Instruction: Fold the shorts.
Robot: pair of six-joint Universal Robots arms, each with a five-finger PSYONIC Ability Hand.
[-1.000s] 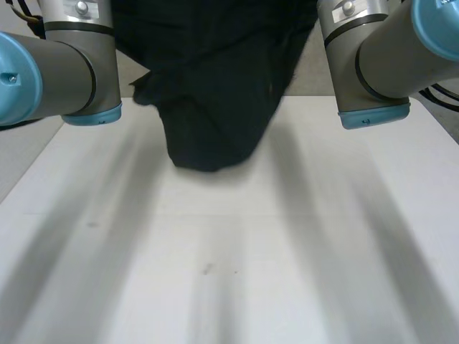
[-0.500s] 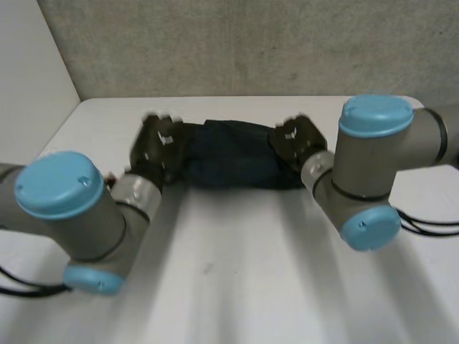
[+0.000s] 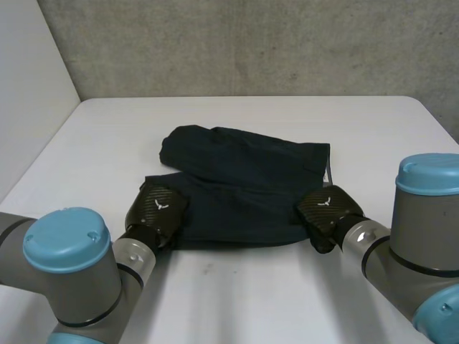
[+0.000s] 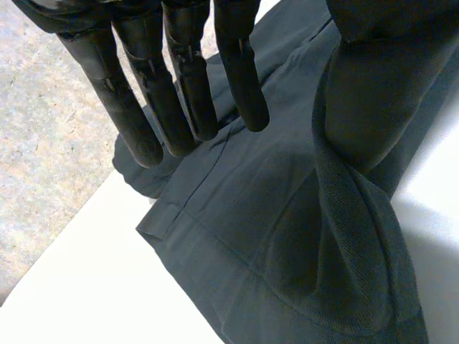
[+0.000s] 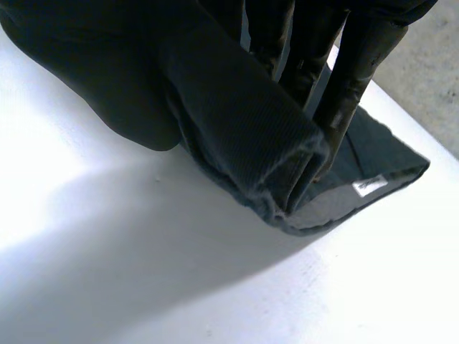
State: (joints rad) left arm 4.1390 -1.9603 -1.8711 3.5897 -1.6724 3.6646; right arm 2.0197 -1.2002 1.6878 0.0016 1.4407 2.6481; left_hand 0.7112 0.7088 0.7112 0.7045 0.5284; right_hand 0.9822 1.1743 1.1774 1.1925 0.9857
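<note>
Shorts: dark shorts lie on the white desk, about mid-desk, with a near layer lapped over the far one and both hands on the near edge.
Handling: soft, thin, limp cloth, and probably light. It sags and ridges wherever it is lifted and will not hold a crease by itself. The layers look likely to slide over each other.
Where to hold: the two near corners, taking every layer at the folded edge so that none drops away.
Left hand: the left hand sits on the near-left corner. Its fingers are straight and slightly spread over the top layer. The thumb is set wide of them with a raised ridge of cloth drawn up against it, which looks like a loose pinch.
Right hand: the right hand is at the near-right corner. Its fingers are straight and close together, pressing the rolled, doubled edge against the thumb in a narrow, firm hold.
Nearby detail: a small white label shows at the cloth corner just past the right fingertips.
</note>
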